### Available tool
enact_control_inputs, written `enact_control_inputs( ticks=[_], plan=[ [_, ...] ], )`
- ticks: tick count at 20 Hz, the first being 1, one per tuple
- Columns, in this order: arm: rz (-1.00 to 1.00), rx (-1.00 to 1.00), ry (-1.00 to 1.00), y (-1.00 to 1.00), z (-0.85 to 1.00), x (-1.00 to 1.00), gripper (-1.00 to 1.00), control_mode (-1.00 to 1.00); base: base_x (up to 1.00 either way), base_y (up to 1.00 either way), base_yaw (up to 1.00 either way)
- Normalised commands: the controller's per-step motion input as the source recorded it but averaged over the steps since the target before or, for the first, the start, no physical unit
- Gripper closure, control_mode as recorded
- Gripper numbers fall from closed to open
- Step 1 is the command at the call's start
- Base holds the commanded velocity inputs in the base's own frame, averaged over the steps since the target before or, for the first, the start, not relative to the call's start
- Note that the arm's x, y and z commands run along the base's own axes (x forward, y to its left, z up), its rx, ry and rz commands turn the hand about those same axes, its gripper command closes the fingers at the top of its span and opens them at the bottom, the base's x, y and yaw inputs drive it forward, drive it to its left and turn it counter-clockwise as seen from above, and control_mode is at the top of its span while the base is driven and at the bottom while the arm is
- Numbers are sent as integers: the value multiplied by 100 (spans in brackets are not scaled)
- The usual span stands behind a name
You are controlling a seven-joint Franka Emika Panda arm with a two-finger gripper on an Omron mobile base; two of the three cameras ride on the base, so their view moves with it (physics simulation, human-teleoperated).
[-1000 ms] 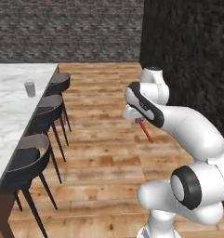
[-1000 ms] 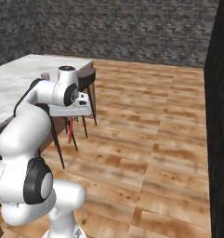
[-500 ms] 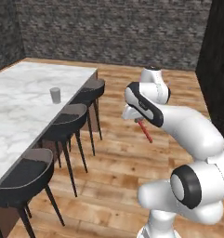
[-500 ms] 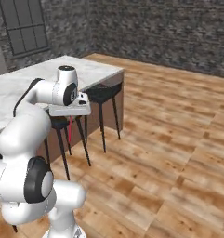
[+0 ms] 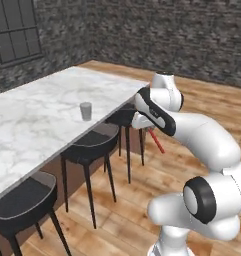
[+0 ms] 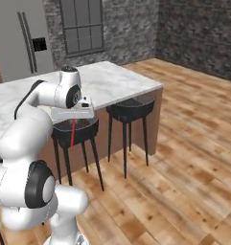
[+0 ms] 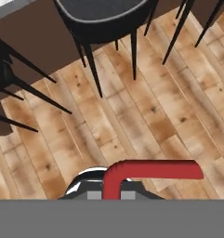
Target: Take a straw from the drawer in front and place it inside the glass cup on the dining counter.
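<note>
Even, flat rendered light with no glare; soft highlights sit on the long white grey-veined marble counter [image 5: 37,120]; the black round stools [image 5: 92,145] cast barely any shadow on the warm plank floor [image 6: 184,158]; edges look slightly jagged and soft; no lens distortion.

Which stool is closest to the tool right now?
The middle stool at the dining counter. The tool, shut on the straw, hangs beside it.

- A home kitchen with a dining area: long marble dining counter [image 5: 37,120] at frame left, black stools [image 5: 92,145] tucked under it.
- Steel fridge [image 6: 21,40] upper left, wood floor [image 6: 184,158].
</note>
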Motion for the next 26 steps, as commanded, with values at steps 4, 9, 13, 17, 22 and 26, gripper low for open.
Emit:
enact_control_inputs(
  ticks=[4,9,13,17,22,26],
  plan=[
    [0,0,0,0,0,0,100,100,70,-62,53],
    [0,0,0,0,0,0,100,100,62,-64,52],
    [0,0,0,0,0,0,100,100,64,-60,51],
    [0,0,0,0,0,0,100,100,62,-55,48],
    [0,0,0,0,0,0,100,100,61,-47,42],
    [0,0,0,0,0,0,100,100,63,-34,31]
  ],
)
